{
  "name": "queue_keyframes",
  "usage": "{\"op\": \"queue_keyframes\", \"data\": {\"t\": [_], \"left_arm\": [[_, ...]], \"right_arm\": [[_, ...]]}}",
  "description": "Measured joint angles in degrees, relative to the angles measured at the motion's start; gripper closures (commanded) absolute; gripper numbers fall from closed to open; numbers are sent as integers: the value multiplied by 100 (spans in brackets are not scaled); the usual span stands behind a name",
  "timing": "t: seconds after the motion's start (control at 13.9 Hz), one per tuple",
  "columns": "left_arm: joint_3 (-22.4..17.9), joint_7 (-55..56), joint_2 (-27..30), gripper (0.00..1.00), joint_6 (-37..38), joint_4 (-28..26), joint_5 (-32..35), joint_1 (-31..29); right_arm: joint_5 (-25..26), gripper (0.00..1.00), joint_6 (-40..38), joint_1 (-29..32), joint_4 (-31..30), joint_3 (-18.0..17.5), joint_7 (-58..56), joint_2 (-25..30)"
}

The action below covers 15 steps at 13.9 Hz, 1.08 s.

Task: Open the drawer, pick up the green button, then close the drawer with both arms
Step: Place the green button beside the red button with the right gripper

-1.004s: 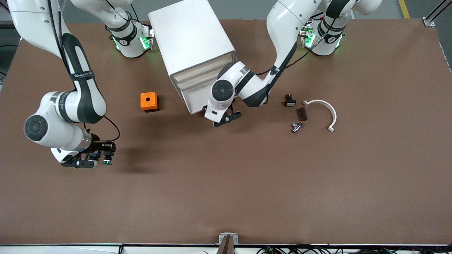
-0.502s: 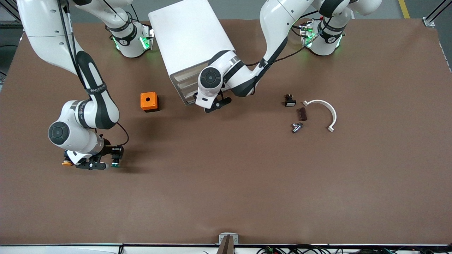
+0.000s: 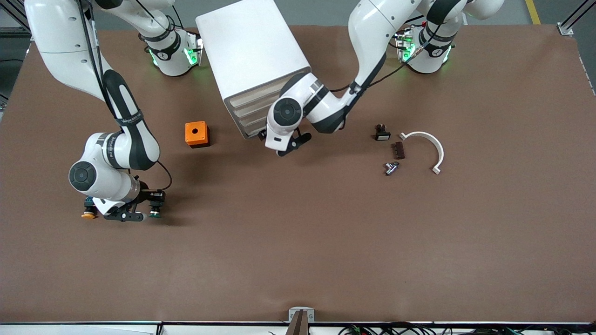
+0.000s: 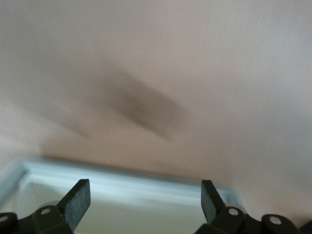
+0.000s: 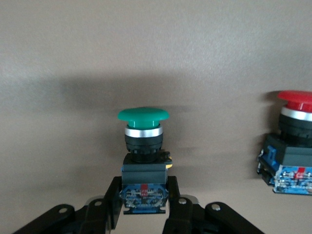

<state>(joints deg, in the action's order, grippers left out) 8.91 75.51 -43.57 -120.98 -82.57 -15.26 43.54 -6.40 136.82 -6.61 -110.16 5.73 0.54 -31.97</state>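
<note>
The white cabinet [image 3: 251, 51] stands near the robots' bases, and its four beige drawer fronts look flush. The lowest drawer [image 3: 250, 127] looks shut. My left gripper [image 3: 284, 144] is open and empty, right in front of the cabinet's bottom edge. In the left wrist view, a white edge [image 4: 146, 187] shows between its fingers [image 4: 75, 204]. My right gripper [image 3: 142, 213] is low over the table at the right arm's end. It is shut on the black-and-blue body of the green-capped button [image 3: 154, 213], which also shows in the right wrist view [image 5: 143, 117].
A yellow-capped button [image 3: 87, 214] lies beside my right gripper. A red-capped button [image 5: 292, 141] stands close by in the right wrist view. An orange box [image 3: 197, 134] sits beside the cabinet. A black part [image 3: 382, 133], brown piece [image 3: 397, 150], metal fitting [image 3: 391, 167] and white curved clamp [image 3: 426, 142] lie toward the left arm's end.
My left gripper pushed the lowest drawer in and then drew back a little from the cabinet. My right gripper came down toward the table with the green button.
</note>
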Motion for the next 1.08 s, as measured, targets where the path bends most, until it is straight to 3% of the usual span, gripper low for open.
{"op": "queue_keyframes", "data": {"t": [0.07, 0.14, 0.22, 0.29, 0.72, 1.08], "left_arm": [[-19, -17, 67, 0, -1, 16, 325, -252], [-21, -73, 154, 0, 0, 25, 656, -524], [-20, -206, 255, 0, 4, 35, 924, -791], [-23, -390, 373, 0, 17, 41, 1078, -1038], [-38, -2201, 1138, 0, 743, 45, 1320, -2472], [-35, -2635, 1631, 0, 1083, 46, 1846, -2938]], "right_arm": [[0, 99, 70, 0, -45, 0, 0, 9], [0, 85, 139, 0, -94, -1, 0, 21], [0, 33, 191, 0, -131, -2, 0, 32], [0, 2, 215, 0, -148, -3, 1, 38], [1, 0, 57, 3, -68, 17, -6, 150], [5, 0, -2028, 40, 1061, 30, -7, 456]]}}
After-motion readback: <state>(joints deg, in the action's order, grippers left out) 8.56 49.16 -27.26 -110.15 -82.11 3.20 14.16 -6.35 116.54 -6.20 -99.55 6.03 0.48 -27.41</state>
